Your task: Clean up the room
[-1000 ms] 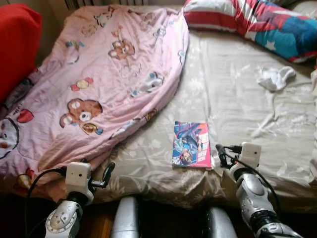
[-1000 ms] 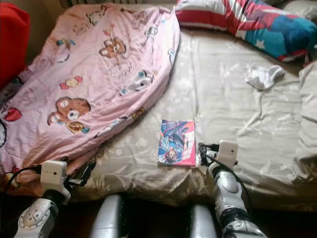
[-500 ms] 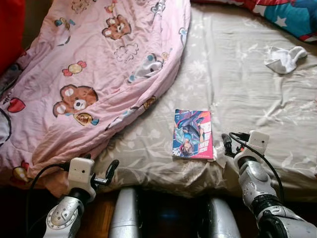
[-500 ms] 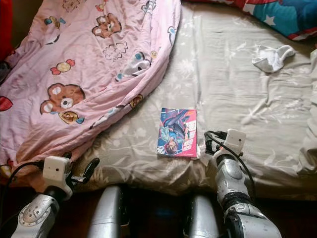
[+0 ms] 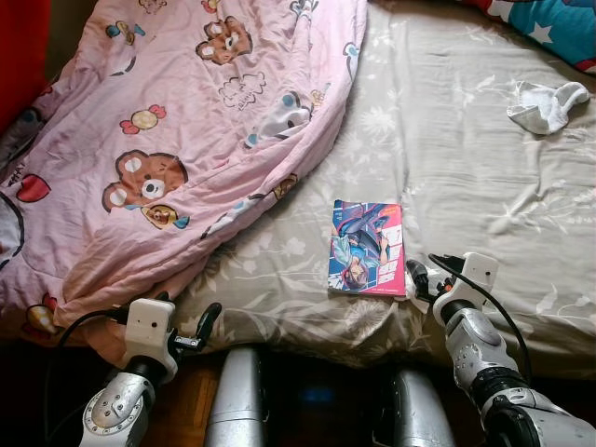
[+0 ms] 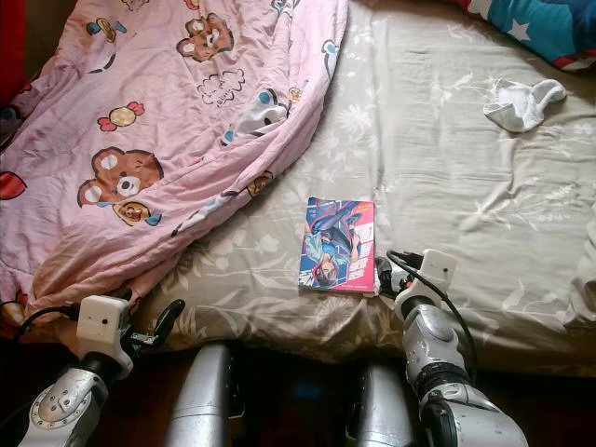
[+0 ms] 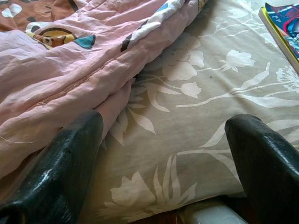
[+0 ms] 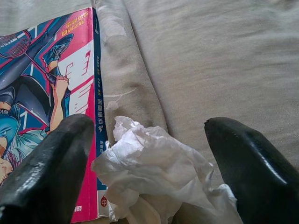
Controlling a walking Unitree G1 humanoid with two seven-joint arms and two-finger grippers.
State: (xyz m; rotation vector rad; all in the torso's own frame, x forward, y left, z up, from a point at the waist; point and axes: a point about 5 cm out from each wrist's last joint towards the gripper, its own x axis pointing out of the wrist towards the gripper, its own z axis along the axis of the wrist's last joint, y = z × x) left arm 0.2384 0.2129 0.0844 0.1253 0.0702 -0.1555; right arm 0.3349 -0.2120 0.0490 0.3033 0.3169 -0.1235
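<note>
Two hands at the bed's edge

Beside the comic book [image 5: 367, 248] on the bed [image 5: 466, 168], the right hand [image 8: 149, 177] spreads wide around a crumpled tissue [image 8: 154, 163]. The left hand [image 7: 163, 168], also wide, hovers by the pink blanket [image 5: 168, 140]. A white sock [image 5: 545, 102] lies farther off.

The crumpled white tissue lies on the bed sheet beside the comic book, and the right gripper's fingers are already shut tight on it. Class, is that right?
Not quite. The crumpled white tissue does lie on the bed sheet beside the comic book, but the right wrist view shows the right gripper with its fingers open, one on each side of the tissue.
</note>
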